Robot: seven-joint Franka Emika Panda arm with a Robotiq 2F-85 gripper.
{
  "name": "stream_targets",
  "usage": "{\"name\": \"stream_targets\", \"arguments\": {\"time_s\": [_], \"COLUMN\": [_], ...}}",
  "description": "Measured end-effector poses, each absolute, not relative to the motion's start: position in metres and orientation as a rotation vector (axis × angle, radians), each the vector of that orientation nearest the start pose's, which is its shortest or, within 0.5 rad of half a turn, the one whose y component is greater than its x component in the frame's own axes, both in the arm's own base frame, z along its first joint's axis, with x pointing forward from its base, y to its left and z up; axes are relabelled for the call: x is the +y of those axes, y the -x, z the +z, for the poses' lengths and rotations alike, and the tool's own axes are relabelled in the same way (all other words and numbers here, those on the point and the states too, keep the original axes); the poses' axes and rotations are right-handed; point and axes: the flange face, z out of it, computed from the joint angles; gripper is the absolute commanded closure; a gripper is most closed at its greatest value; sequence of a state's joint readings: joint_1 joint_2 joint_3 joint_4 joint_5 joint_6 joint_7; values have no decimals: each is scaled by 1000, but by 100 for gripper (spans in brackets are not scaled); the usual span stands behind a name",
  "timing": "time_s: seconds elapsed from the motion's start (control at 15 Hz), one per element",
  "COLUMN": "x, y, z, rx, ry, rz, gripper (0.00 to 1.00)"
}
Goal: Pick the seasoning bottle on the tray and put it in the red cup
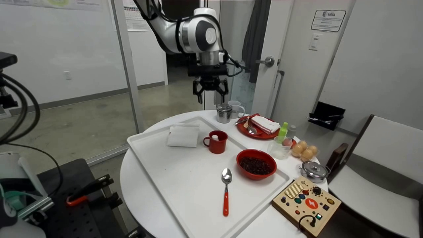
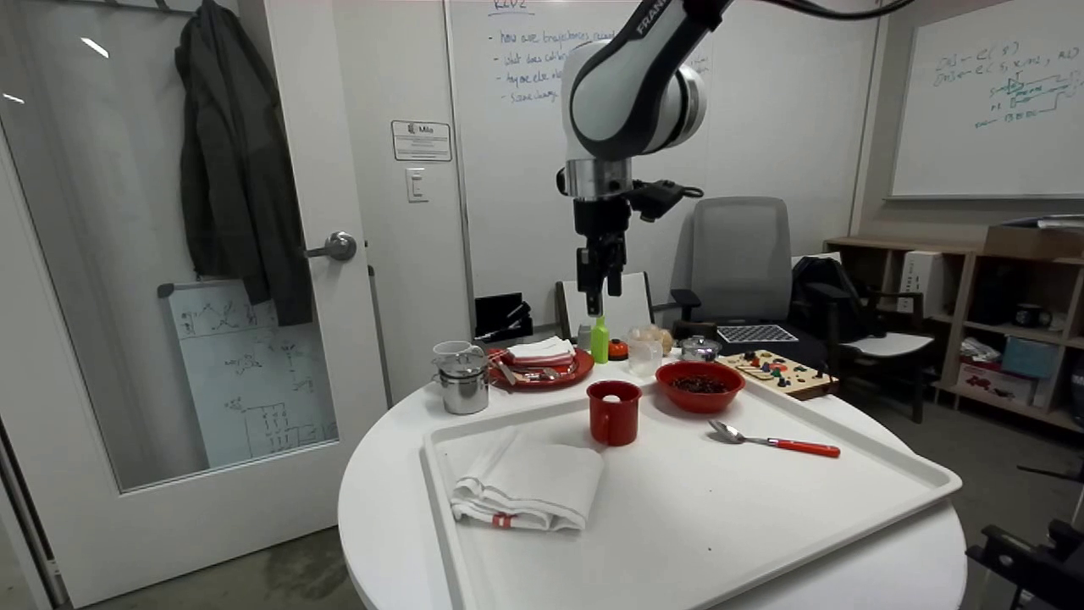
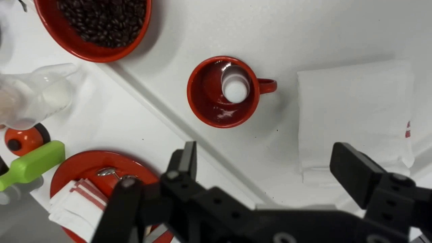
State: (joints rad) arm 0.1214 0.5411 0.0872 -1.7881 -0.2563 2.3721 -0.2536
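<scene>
So, seasoning bottle (image 3: 234, 81) is inside the red cup (image 1: 216, 147), white cap (image 3: 235, 93) up, over by the handle (image 3: 267, 86). Cup stands upright on the tray (image 1: 195, 188) between a folded white cloth (image 1: 182, 136) and a red bowl (image 1: 246, 174) of dark beans (image 3: 104, 25); red-handled spoon (image 1: 226, 198) lies near the bowl. Tray's on the round white surface (image 1: 137, 188). Pincer (image 1: 211, 99) hangs in the air, jaws spread wide, holding nothing, well apart from the cup.

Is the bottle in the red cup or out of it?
In. The wrist view looks down into the red cup, showing the bottle inside, its white cap facing up.
</scene>
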Motion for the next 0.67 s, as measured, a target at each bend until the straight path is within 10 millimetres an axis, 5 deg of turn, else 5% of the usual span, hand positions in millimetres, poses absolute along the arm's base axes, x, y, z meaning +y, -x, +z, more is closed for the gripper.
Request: {"name": "stream_targets", "arguments": {"time_s": [0.2, 0.67], "x": [125, 123], "y": [-632, -625], "z": [279, 278], "rx": [-995, -988], "ry": [3131, 3134], "rz": [-87, -70], "gripper": [0, 0]}}
